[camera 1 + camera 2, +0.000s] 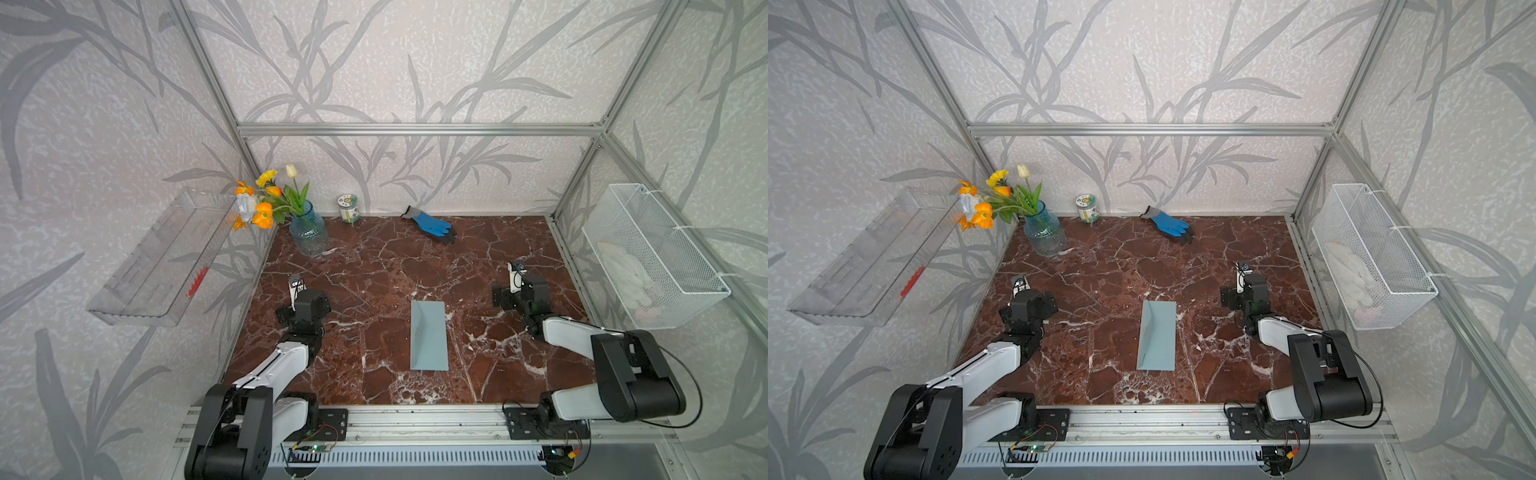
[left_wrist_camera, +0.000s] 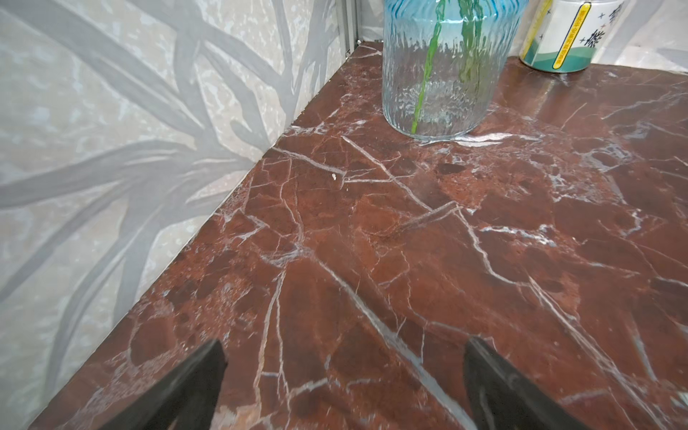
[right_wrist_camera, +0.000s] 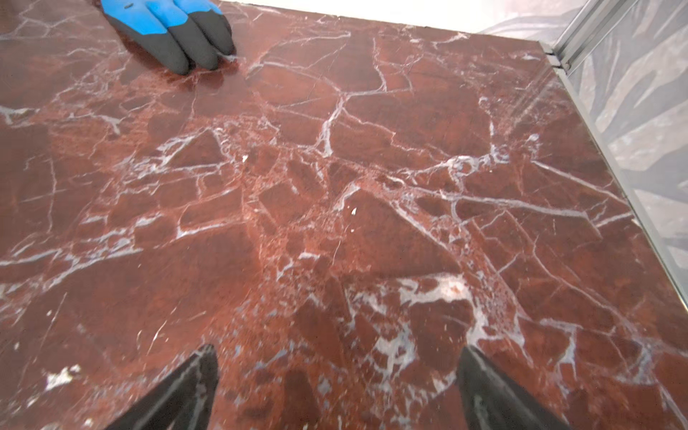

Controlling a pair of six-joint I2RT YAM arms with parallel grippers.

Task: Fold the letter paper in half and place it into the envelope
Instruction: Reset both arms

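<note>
Left gripper (image 2: 344, 346) first: two black tapered fingers spread wide, nothing between them, hovering just over bare tabletop (image 2: 372, 242). Same story for the right gripper (image 3: 337, 350): jaws wide apart, empty, touching nothing. In both top views the two arms sit at opposite sides of the table, each gripper well apart from the paperwork.

And there it is between them: one envelope (image 1: 429, 336), pale blue-grey, a long thin rectangle lying flat on the table's middle, long side running away from the arm bases, with a diagonal crease showing on its face. Whether the letter paper is inside it, I cannot tell.

The surface is glossy red-brown marble, veined white. At the far edge, three things:
- one ribbed blue glass vase (image 1: 307, 232) holding orange, yellow and white flowers (image 1: 266, 199)
- one small cylindrical labelled tub (image 1: 348, 208)
- one blue glove (image 1: 430, 224) with black fingertips, lying limp

On the walls, one clear plastic shelf (image 1: 158, 266) and one white wire-mesh basket (image 1: 652, 257).
</note>
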